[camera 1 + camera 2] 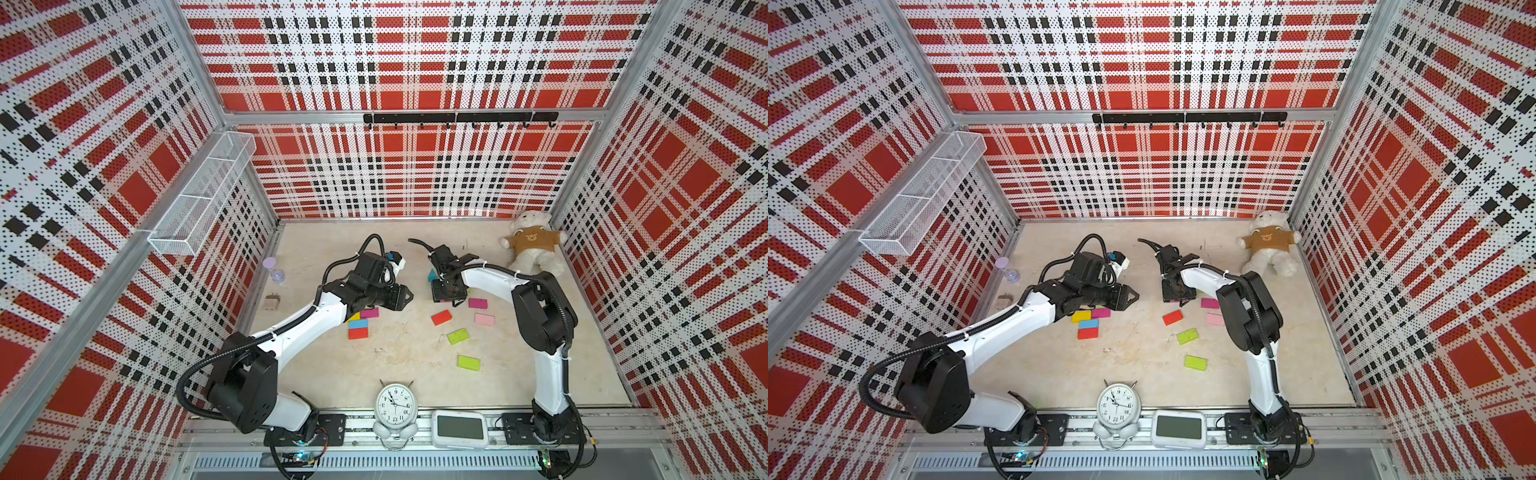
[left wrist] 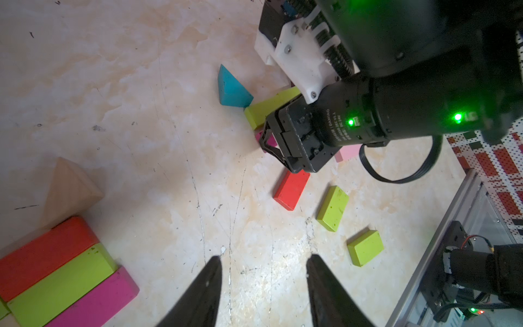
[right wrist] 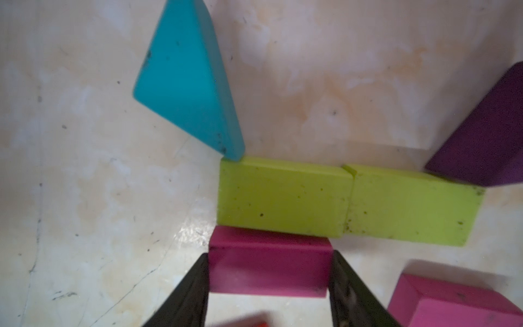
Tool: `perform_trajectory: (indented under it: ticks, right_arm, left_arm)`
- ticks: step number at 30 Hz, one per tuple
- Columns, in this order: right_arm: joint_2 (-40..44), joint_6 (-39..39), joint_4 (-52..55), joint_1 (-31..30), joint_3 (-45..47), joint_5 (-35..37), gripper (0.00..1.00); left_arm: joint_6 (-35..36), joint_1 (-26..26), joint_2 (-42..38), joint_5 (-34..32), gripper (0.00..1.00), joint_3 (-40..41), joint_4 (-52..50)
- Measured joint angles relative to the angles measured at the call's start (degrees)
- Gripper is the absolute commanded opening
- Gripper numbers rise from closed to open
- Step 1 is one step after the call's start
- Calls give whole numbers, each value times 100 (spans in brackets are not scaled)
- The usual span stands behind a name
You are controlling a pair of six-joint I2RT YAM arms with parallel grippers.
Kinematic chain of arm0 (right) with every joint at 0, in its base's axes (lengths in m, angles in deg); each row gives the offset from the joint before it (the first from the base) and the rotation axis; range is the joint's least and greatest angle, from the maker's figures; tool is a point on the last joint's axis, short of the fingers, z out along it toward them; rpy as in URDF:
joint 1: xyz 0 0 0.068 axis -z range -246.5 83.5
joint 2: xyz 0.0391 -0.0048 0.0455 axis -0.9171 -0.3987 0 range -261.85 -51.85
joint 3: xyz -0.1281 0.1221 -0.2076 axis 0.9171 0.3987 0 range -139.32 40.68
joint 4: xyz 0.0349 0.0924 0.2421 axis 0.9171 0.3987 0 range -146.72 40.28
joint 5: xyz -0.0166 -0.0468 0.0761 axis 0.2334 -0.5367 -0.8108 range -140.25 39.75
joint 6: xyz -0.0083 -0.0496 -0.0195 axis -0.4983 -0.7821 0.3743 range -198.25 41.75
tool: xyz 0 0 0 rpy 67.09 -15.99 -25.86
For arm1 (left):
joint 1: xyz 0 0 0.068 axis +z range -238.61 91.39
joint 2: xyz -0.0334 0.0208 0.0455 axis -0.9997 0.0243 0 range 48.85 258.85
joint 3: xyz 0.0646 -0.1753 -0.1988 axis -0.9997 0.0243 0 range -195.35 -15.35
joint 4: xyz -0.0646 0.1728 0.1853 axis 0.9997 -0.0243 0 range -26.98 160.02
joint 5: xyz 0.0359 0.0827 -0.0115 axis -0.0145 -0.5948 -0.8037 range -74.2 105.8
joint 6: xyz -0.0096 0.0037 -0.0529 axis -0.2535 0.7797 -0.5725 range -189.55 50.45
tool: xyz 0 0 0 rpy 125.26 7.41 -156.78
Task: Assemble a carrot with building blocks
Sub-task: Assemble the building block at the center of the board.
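Observation:
My right gripper is shut on a magenta block, one finger against each end, low over the table. That block touches two lime blocks lying end to end, with a teal wedge at one corner and a purple block at the other. My left gripper is open and empty over bare table. Beside it lie red, lime and magenta blocks side by side, and a tan wedge. In a top view, loose blocks include red, pink and lime.
A teddy bear sits in the back right corner. An alarm clock and a digital clock stand at the front edge. A small hourglass and a tan plug cube are near the left wall.

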Motion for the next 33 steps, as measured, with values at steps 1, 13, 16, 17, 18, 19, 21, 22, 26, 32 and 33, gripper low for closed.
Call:
perform_trajectory:
  ticks: [1,13,16,17,18,19,21,22,26,32,33]
  right_arm:
    - [-9,9,2,0,-13,0,57]
    - [-59,85,37,0,-92,13,57]
    - [-61,142,35,0,-94,20,57]
    - [-61,151,37,0,-96,20,57]
    - [-61,164,37,0,-98,22,57]
    - [-61,168,39,0,-101,22,58]
    - [-72,179,46,0,-111,26,58]
    - [-76,184,52,0,-114,33,58]
    - [-81,186,63,0,-125,35,58]
    - [-85,188,81,0,-140,35,59]
    - [-85,188,85,0,-144,37,59]
  left_arm:
    - [0,0,0,0,52,0,0]
    - [2,7,2,46,52,0,13]
    - [2,7,7,70,52,0,20]
    - [2,9,11,72,52,0,24]
    - [2,17,13,72,52,0,26]
    - [2,24,17,72,52,0,28]
    - [2,33,24,74,52,0,28]
    - [2,33,24,76,52,0,28]
    - [2,33,24,85,52,0,28]
    - [2,37,24,92,52,0,31]
    - [2,37,24,90,52,0,31]
